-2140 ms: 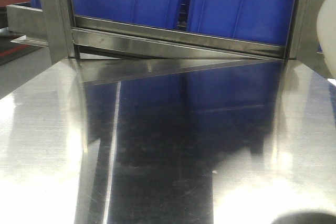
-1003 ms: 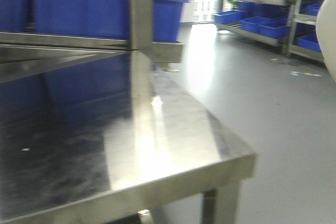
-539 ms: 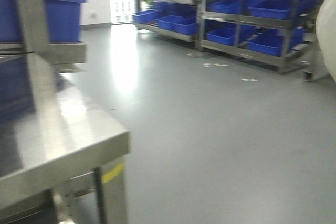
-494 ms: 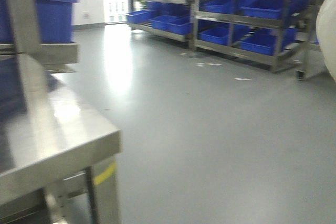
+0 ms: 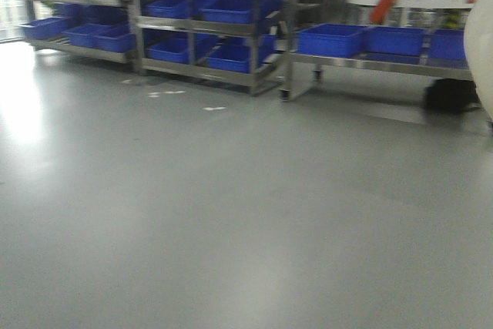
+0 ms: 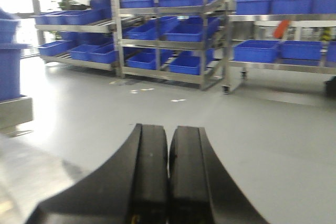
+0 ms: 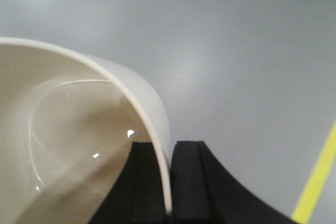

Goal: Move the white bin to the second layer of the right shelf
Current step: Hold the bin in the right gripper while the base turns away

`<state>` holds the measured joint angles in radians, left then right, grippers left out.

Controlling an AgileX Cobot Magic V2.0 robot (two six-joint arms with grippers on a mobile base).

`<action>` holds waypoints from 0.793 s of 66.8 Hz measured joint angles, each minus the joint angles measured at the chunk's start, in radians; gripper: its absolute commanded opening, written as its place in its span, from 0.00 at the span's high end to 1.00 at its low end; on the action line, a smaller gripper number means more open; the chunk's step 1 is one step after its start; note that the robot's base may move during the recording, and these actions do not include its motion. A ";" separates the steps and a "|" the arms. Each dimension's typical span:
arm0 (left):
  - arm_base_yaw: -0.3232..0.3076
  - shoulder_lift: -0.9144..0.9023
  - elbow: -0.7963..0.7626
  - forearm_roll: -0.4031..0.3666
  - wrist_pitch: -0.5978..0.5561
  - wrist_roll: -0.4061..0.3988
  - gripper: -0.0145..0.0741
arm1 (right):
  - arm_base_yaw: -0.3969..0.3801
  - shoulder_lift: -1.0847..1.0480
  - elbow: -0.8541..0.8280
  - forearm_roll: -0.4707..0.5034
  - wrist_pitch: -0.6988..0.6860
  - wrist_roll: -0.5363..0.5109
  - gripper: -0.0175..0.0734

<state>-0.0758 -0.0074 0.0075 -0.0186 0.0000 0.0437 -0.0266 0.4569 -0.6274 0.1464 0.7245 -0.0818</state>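
right gripper (image 7: 170, 153) clamped on white bin (image 7: 68, 129) wall | bin body seen at 9 to 10 o'clock of gripper | left gripper (image 6: 168, 135) pressed together above floor (image 6: 273, 129)

Open grey floor (image 5: 231, 213) ahead, steel racks (image 5: 202, 73) along the far side.
The floor is wide and bare. Blue crates (image 5: 331, 40) fill the racks, a dark object (image 5: 449, 95) sits beneath one, and the white bin (image 5: 479, 52) blocks the right edge.
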 measured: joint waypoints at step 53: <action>0.000 0.000 0.000 0.000 0.000 0.000 0.74 | 0.000 0.000 0.000 0.000 0.001 0.000 0.71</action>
<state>-0.0758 -0.0074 0.0075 -0.0186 0.0000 0.0437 -0.0266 0.4569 -0.6274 0.1464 0.7259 -0.0818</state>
